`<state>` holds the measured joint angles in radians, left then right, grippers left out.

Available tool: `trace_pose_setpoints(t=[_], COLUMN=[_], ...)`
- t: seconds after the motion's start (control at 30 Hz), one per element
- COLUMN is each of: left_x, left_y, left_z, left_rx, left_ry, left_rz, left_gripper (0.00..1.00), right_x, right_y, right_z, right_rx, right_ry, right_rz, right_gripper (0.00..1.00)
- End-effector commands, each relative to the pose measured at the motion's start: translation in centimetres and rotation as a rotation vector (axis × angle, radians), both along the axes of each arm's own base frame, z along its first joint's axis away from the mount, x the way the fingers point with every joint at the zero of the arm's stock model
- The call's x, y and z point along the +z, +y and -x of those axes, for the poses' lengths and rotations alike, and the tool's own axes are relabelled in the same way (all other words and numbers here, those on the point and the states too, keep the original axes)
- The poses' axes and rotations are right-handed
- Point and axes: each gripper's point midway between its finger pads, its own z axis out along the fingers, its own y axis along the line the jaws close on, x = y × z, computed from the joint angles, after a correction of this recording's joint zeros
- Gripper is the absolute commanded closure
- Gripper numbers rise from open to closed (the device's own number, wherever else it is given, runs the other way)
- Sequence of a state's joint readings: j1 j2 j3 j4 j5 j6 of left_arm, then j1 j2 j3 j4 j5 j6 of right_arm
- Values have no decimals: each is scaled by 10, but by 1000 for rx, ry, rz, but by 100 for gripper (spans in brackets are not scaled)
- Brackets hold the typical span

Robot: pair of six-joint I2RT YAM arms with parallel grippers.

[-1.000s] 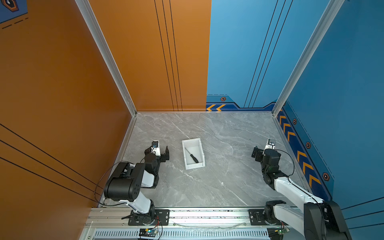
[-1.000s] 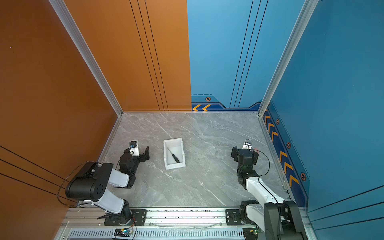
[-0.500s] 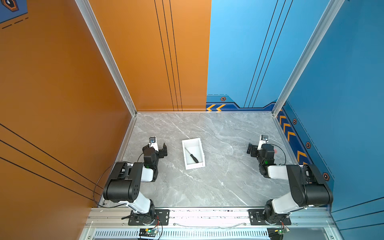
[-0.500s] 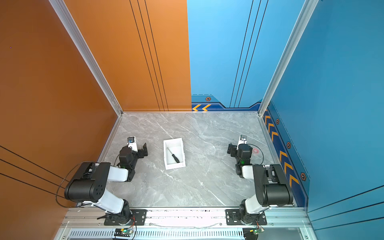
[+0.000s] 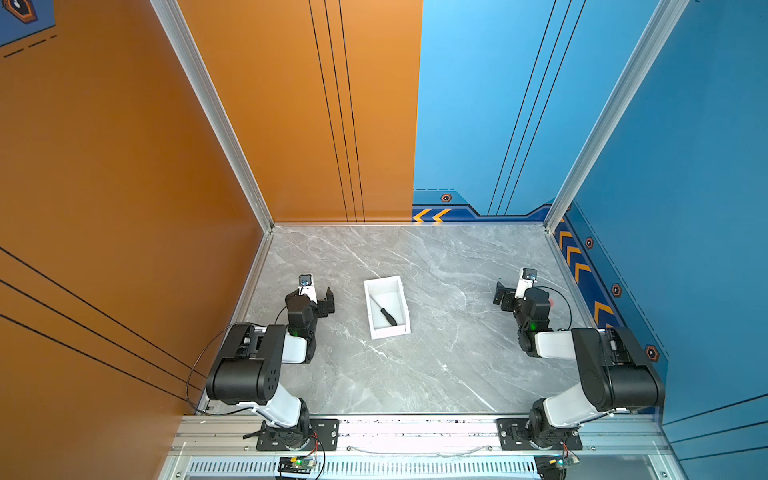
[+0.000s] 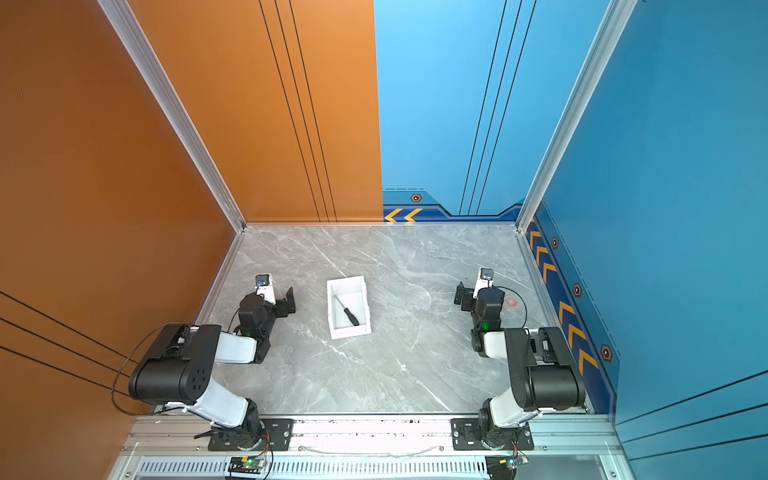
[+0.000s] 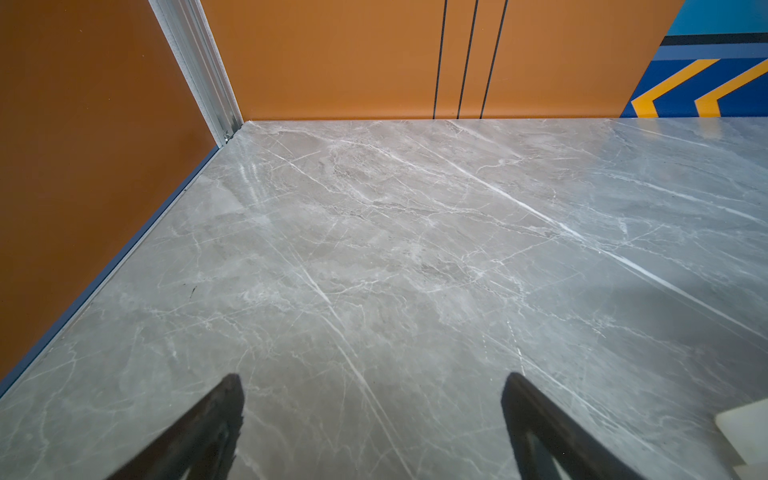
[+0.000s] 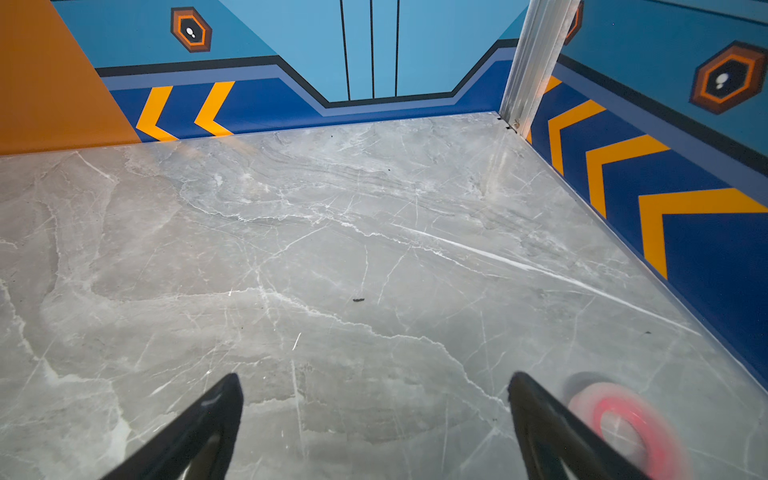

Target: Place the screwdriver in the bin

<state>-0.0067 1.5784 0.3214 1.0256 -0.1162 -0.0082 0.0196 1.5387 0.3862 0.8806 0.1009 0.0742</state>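
The screwdriver [image 5: 385,312] [image 6: 348,312], black-handled with a thin shaft, lies slantwise inside the white bin [image 5: 384,281] [image 6: 347,281] in the middle of the marble table. My left gripper [image 5: 311,297] [image 6: 270,296] [image 7: 372,380] rests low to the left of the bin, open and empty. A corner of the bin [image 7: 744,432] shows at the edge of the left wrist view. My right gripper [image 5: 519,291] [image 6: 478,293] [image 8: 374,380] sits far to the right of the bin, open, with only bare table between its fingers.
A pinkish-red ring [image 6: 511,302] [image 8: 619,428] lies on the table just beside my right gripper, near the blue right wall [image 5: 590,266]. The orange wall [image 5: 249,270] borders the left side. Both arms are folded back over the front rail [image 5: 415,428].
The left arm has barely moved; the right arm's elbow has come down. The screwdriver and the bin have not moved.
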Motion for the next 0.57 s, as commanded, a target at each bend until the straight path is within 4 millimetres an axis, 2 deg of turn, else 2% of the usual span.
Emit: trace_pose_setpoints(t=[0.0,0.53], left_x=[7,5], left_y=[2,2], left_z=[-3,-7], left_rx=[8,15], left_ry=[-16,9], left_rz=[4,-6], left_gripper=[2,2], right_x=[-1,-1], right_y=[1,1], right_z=[1,1], right_rx=[7,6], right_ry=[-6,-5], right_rz=[14,18], right_gripper=[0,0])
